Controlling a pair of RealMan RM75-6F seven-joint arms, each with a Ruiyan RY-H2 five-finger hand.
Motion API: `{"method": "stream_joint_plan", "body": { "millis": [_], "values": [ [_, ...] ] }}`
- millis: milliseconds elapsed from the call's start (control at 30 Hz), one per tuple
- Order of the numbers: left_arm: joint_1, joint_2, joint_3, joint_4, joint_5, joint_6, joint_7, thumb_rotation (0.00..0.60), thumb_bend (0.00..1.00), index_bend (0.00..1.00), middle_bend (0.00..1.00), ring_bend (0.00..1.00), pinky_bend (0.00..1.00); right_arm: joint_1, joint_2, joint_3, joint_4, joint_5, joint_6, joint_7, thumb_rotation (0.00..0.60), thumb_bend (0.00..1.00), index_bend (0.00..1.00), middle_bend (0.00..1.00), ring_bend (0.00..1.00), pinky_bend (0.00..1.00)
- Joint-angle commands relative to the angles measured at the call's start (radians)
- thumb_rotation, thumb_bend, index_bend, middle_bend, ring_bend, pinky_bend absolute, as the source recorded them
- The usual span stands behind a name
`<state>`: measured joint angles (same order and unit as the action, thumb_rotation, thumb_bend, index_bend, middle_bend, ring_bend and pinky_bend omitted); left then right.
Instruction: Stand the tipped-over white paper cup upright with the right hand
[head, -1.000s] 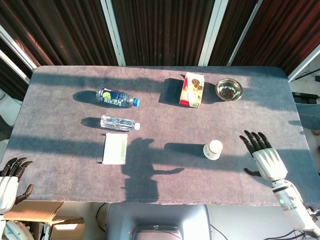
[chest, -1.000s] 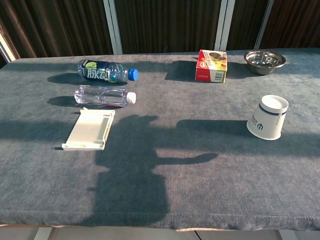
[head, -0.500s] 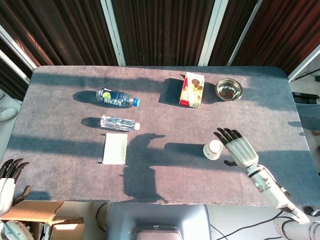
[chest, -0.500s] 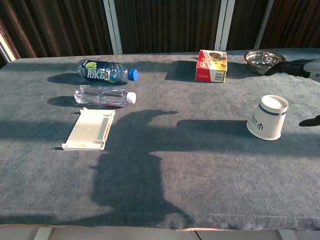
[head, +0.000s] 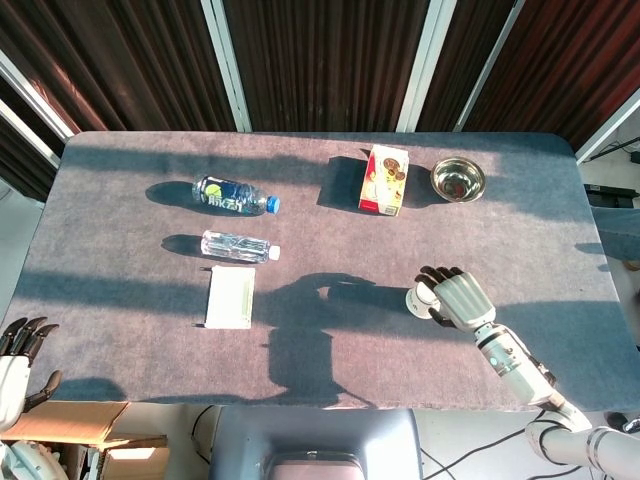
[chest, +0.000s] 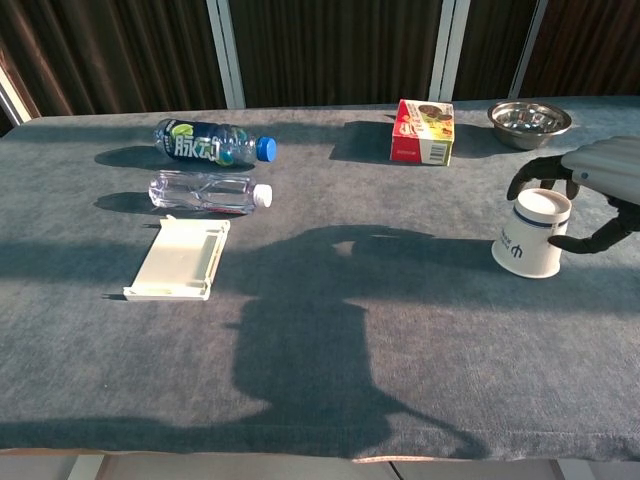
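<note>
Here the right hand (chest: 590, 185) curls loosely around the white paper cup (chest: 533, 234), which stands upside down near the table's right edge; whether the fingers actually grip it cannot be told. An uneven squeeze could crush the thin wall or push the cup sideways. The left hand (head: 14, 360) hangs spread, holding nothing, off the near-left corner.

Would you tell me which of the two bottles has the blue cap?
The dark-labelled bottle, farther from the robot; the clear bottle beside it has a white cap.
</note>
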<state>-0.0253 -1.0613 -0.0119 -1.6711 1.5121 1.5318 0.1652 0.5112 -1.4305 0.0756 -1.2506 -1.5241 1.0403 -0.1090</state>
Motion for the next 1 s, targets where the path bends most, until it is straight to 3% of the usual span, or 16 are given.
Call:
{"method": "stream_joint_plan", "body": {
  "millis": [33, 167, 367, 467, 633, 800, 1000],
  "values": [
    [0.001, 0.001, 0.0, 0.0, 0.001, 0.001, -0.003, 0.6, 0.29, 0.24, 0.15, 0.11, 0.41, 0.001, -0.015, -0.005, 0.019, 0.001, 0.008, 0.002, 0.6, 0.57, 0.48, 0.38, 0.41, 0.55],
    [0.001, 0.002, 0.0, 0.0, 0.001, 0.002, -0.006, 0.6, 0.29, 0.24, 0.15, 0.11, 0.41, -0.005, -0.029, -0.007, 0.038, 0.004, 0.026, -0.007, 0.6, 0.64, 0.59, 0.46, 0.52, 0.65],
    [0.002, 0.002, 0.0, 0.0, 0.002, 0.002, -0.006, 0.6, 0.29, 0.24, 0.15, 0.11, 0.41, -0.021, -0.045, -0.008, 0.044, -0.008, 0.079, 0.014, 0.6, 0.68, 0.67, 0.52, 0.59, 0.69],
    [0.0, 0.001, 0.002, 0.0, 0.003, -0.002, -0.002, 0.6, 0.3, 0.24, 0.15, 0.11, 0.41, -0.039, -0.089, -0.03, 0.084, -0.117, 0.232, 0.249, 0.6, 0.68, 0.67, 0.52, 0.59, 0.69],
    [0.0, 0.001, 0.0, -0.001, 0.001, -0.002, -0.001, 0.6, 0.3, 0.24, 0.15, 0.11, 0.41, -0.032, -0.165, -0.065, 0.23, -0.192, 0.335, 0.608, 0.6, 0.68, 0.67, 0.52, 0.59, 0.69],
    [0.0, 0.002, 0.0, -0.001, -0.002, -0.005, -0.004, 0.6, 0.29, 0.24, 0.15, 0.11, 0.41, -0.003, -0.202, -0.116, 0.332, -0.201, 0.281, 0.94, 0.6, 0.68, 0.66, 0.52, 0.58, 0.69],
    [0.0, 0.004, -0.001, -0.001, -0.003, -0.004, -0.009, 0.6, 0.29, 0.25, 0.15, 0.11, 0.41, 0.022, -0.237, -0.169, 0.472, -0.219, 0.214, 1.06, 0.6, 0.68, 0.57, 0.51, 0.51, 0.63]
  ]
}}
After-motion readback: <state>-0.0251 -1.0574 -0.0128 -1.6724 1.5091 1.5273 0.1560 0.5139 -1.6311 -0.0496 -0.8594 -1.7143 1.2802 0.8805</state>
